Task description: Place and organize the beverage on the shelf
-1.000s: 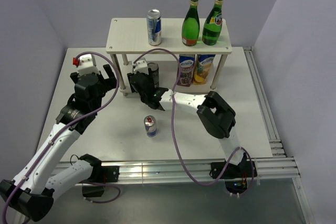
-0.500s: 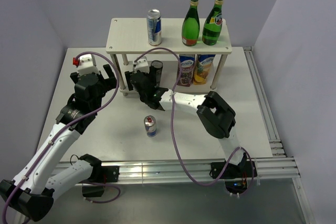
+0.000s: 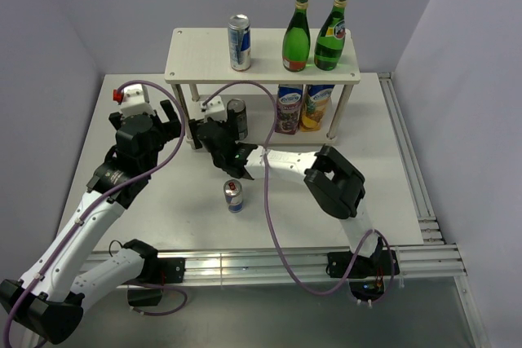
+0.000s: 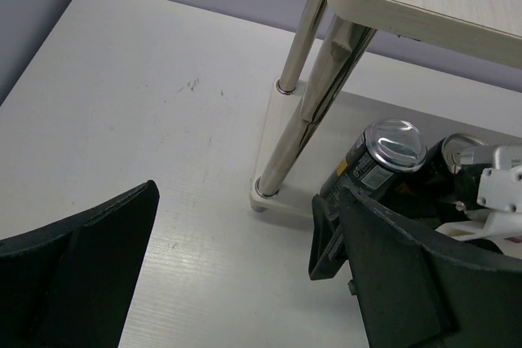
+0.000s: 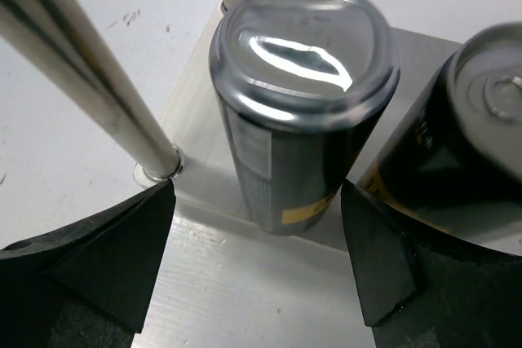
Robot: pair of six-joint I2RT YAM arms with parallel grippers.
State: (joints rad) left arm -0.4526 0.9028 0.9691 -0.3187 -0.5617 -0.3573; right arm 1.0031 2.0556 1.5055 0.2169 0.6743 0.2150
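Right wrist view: the right gripper (image 5: 257, 201) is spread wide and grips nothing. A dark can (image 5: 302, 71) stands upright between its fingers, with a clear gap only on the left and neither finger touching. The can sits near the edge of the shelf's lower board (image 5: 196, 148). A second dark can (image 5: 457, 144) stands just outside the right finger on the same board, partly hidden by that finger. A shiny shelf leg (image 5: 77, 71) rises ahead of the left finger.

Left wrist view: the left gripper (image 4: 245, 197) is fully spread and empty, over the bare table (image 4: 147, 120). A corner leg of the shelf is straight ahead of it. The dark cans lie just past its right finger.

Top view: the shelf (image 3: 200, 55) lies beyond both grippers. Its top board carries a blue-and-silver can (image 3: 239, 41), a left green bottle (image 3: 296, 37) and a right green bottle (image 3: 330, 37). A purple drink (image 3: 288, 112) and a yellow drink (image 3: 316, 107) are on the lower tier, to the right of the right gripper. A red-and-blue can (image 3: 234, 196) stands alone on the table behind that gripper.
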